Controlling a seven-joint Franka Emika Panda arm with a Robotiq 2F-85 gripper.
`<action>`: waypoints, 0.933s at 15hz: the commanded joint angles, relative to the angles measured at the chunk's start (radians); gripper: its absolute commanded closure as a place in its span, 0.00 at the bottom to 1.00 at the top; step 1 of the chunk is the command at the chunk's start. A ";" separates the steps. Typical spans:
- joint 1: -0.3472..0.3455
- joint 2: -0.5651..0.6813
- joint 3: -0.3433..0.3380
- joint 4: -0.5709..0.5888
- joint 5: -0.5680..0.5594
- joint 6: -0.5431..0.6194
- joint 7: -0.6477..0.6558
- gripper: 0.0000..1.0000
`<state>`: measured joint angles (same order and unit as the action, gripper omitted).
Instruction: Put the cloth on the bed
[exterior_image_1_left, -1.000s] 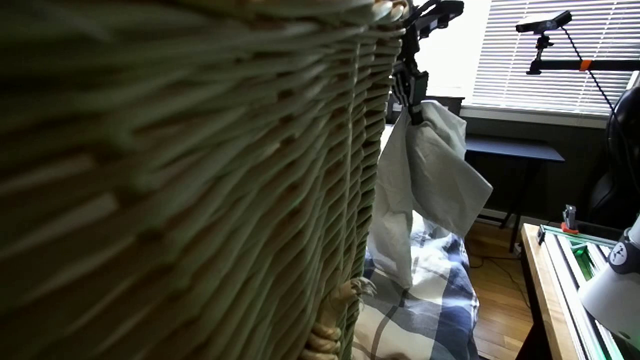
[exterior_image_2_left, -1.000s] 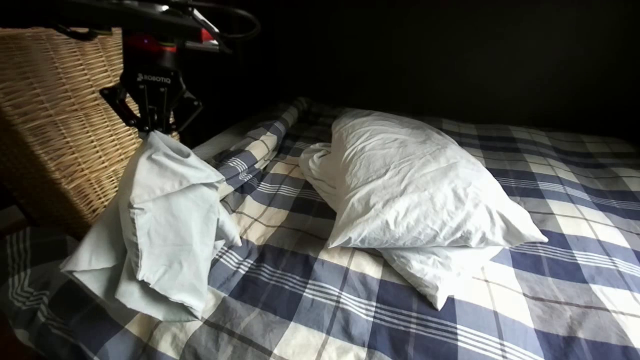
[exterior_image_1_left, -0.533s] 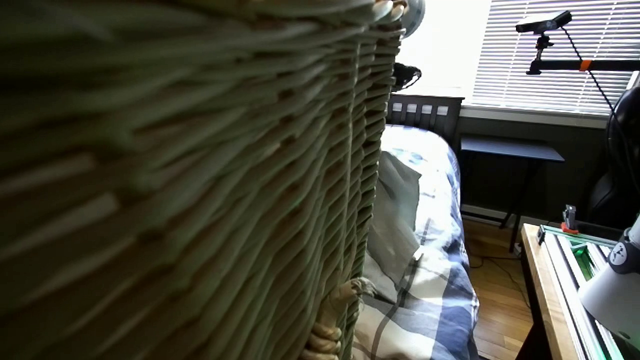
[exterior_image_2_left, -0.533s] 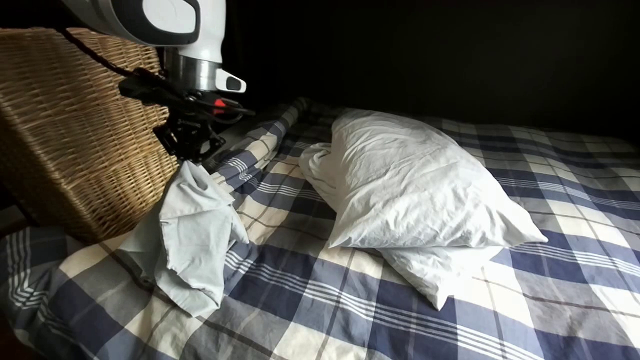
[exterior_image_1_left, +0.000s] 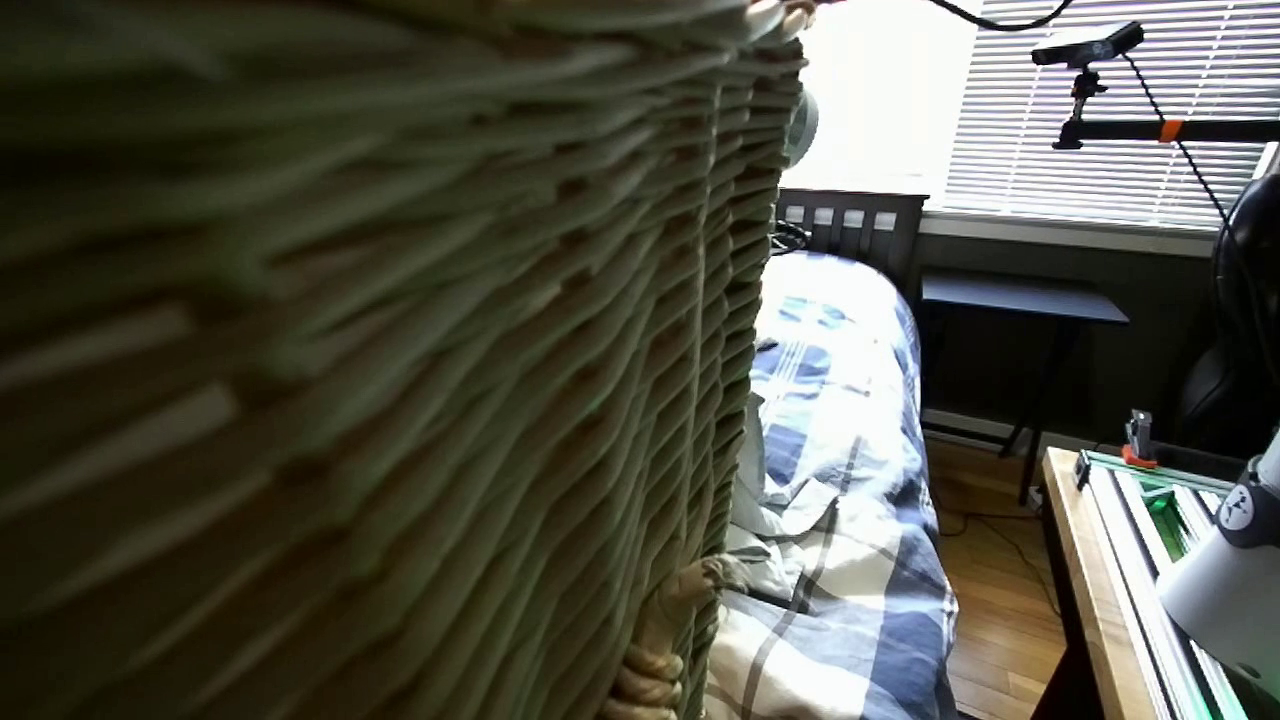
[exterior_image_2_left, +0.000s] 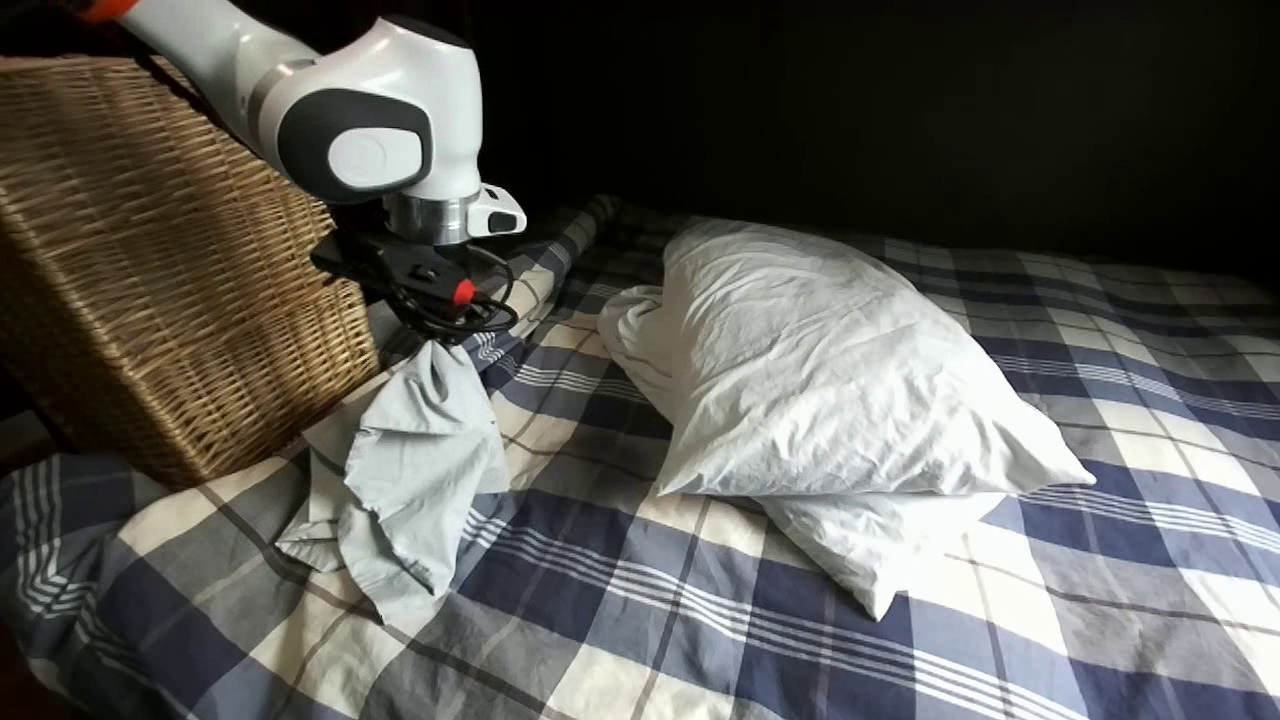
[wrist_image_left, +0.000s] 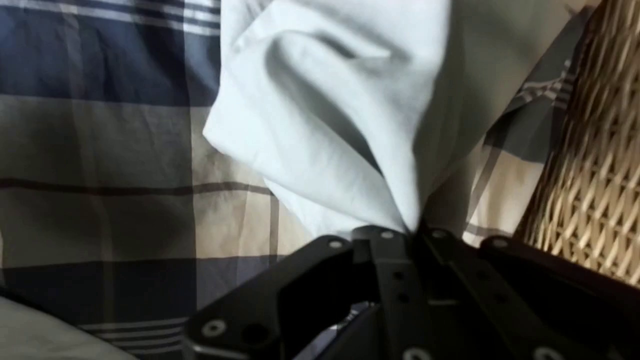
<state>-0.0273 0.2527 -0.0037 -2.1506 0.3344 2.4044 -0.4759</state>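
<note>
Pinching a gathered peak of the cloth (wrist_image_left: 325, 145), the gripper (wrist_image_left: 413, 232) has its two fingers (wrist_image_left: 392, 265) pressed together on the fabric in the wrist view. The pale-grey cloth hangs from them in a bunched, tapering drape, and its lower folds rest crumpled on the plaid-covered bed (exterior_image_2_left: 620, 610), near one edge. In an exterior view the robot arm (exterior_image_2_left: 385, 110) hangs above it, black cables (exterior_image_2_left: 450, 330) hiding the fingertips (the wrist view gives the clearer look). A big wicker basket (exterior_image_2_left: 180, 270) stands just beside the cloth, and on its other side, apart from it, a white pillow (exterior_image_2_left: 840, 370) lies over another white soft piece (exterior_image_2_left: 860, 545). In an exterior view the basket covers much of the scene, leaving only part of the cloth showing, with the dark slatted headboard (exterior_image_1_left: 895, 240) beyond, below a bright window (exterior_image_1_left: 880, 100).
</note>
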 joint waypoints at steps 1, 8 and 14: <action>-0.032 0.082 0.051 -0.005 0.049 0.183 0.005 0.99; -0.079 0.246 0.108 -0.001 -0.027 0.411 0.068 0.78; -0.016 0.166 -0.033 0.028 -0.267 0.095 0.300 0.33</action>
<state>-0.0799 0.4880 0.0372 -2.1385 0.1814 2.6790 -0.3046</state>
